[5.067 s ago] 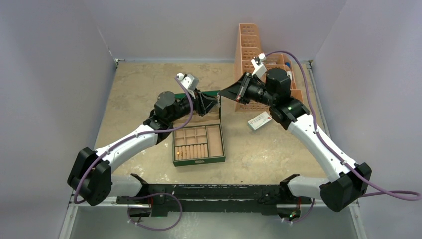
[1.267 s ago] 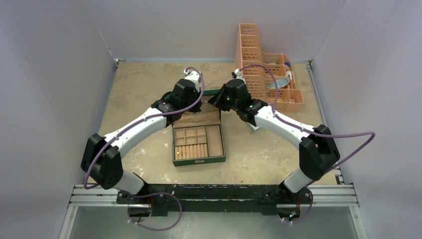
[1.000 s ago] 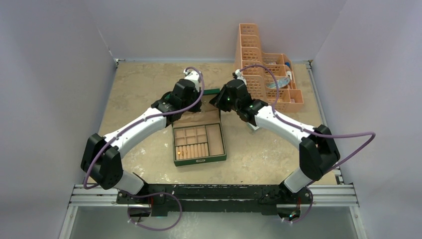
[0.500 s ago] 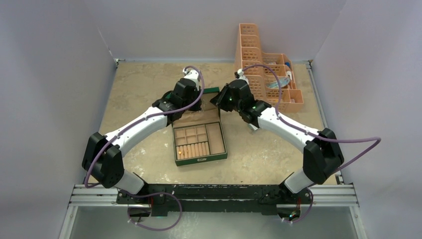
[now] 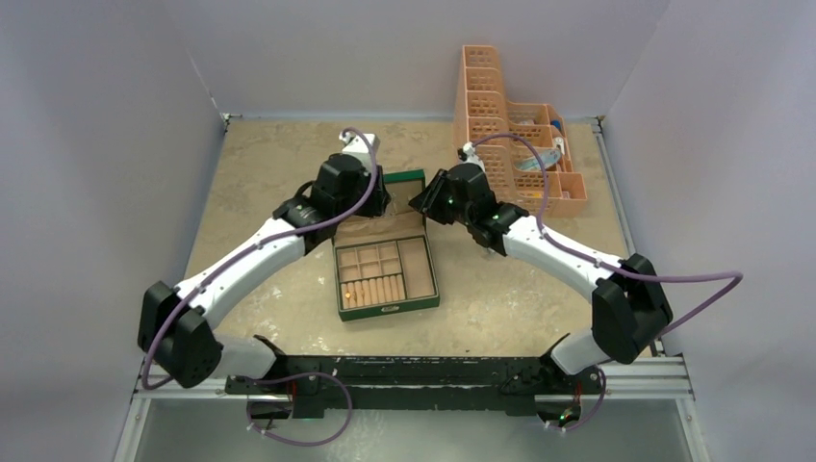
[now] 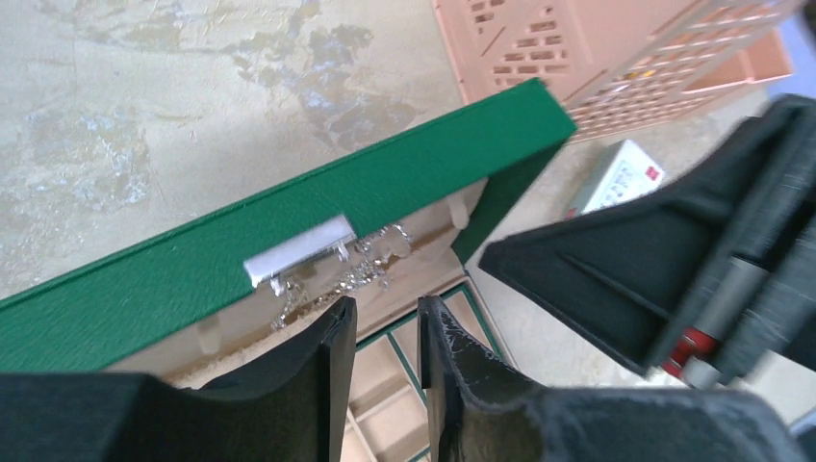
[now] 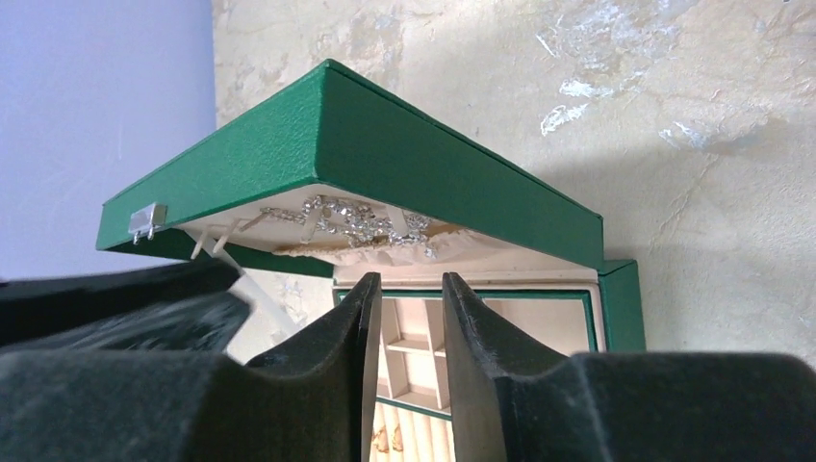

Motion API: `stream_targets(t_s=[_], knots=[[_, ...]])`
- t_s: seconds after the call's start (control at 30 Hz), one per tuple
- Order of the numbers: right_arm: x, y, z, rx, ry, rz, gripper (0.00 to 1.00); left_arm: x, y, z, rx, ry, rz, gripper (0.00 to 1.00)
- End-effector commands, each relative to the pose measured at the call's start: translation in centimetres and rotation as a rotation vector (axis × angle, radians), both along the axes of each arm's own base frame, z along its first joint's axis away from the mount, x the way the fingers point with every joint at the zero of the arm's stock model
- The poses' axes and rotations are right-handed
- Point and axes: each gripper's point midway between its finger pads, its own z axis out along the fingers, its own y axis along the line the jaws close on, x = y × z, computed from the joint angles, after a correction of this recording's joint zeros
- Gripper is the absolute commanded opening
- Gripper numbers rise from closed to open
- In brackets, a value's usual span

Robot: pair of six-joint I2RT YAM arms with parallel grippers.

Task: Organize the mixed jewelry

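Green box [image 5: 387, 310] sits centre-table, tray facing up. Its lid [image 6: 318, 207] is half raised and tilted, with the hinge on the far side.

Silvery chains [image 7: 351, 221] are bunched against the cream underside of the lid, just behind the silver clasp [image 6: 298, 252]. Single strands cannot be separated or counted. They show only faintly from the top camera, inside the open lid between the two grippers.

A gold ring [image 5: 344, 295] shows as a bright speck on the ring rolls, near-left of the tray. It is too small to make out its shape. In the right wrist view, more gold bits lie at the bottom edge, cut off by the frame.

Left gripper [image 6: 385, 318]: fingers drawn in to a narrow slit with nothing between them. The tips are just near of the lid edge, above the tray; whether they touch it cannot be judged.

Right gripper [image 7: 409, 298]: the same narrow slit, holding nothing, facing the lid opening from the right. Its housing fills the right of the left wrist view, blurred.

White card box [image 6: 616, 178] lies right of the lid, partly behind that housing and under the right arm from above. The peach basket [image 5: 500, 106] stands far right on the table [image 5: 260, 173].
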Motion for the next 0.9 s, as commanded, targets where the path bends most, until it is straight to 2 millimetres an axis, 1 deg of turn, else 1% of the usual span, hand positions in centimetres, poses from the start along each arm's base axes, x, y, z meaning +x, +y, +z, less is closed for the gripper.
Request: stream_targets(t_s=[0.0, 0.17, 0.27, 0.37, 0.43, 0.57, 0.7, 0.87], knots=[[0.2, 0.0, 1.9, 0.038, -0.056, -0.023, 0.33, -1.3, 0.0, 3.9, -0.103, -0.087, -0.036, 0.31], [0.2, 0.0, 0.2, 0.048, 0.022, -0.136, 0.34, -2.2, 0.2, 4.1, -0.141, -0.107, -0.048, 0.38], [0.0, 0.3, -0.9, 0.063, 0.070, -0.212, 0.36, -2.7, 0.2, 3.7, -0.149, -0.108, -0.060, 0.40], [-0.2, 1.0, -1.4, 0.082, 0.096, -0.263, 0.37, -3.0, 0.6, 3.2, -0.146, -0.109, -0.057, 0.43], [-0.4, 1.4, -2.1, 0.072, 0.120, -0.291, 0.37, -3.2, 0.9, 3.1, -0.144, -0.114, -0.049, 0.45], [-0.2, 1.4, -3.6, 0.042, 0.183, -0.370, 0.36, -3.4, 1.2, 3.2, -0.153, -0.123, -0.038, 0.46], [0.3, 1.4, -4.1, 0.052, 0.199, -0.421, 0.36, -3.5, 0.9, 2.8, -0.169, -0.112, -0.043, 0.47], [1.0, 1.7, -3.7, 0.076, 0.190, -0.452, 0.36, -3.5, 0.6, 2.2, -0.176, -0.089, -0.046, 0.48]])
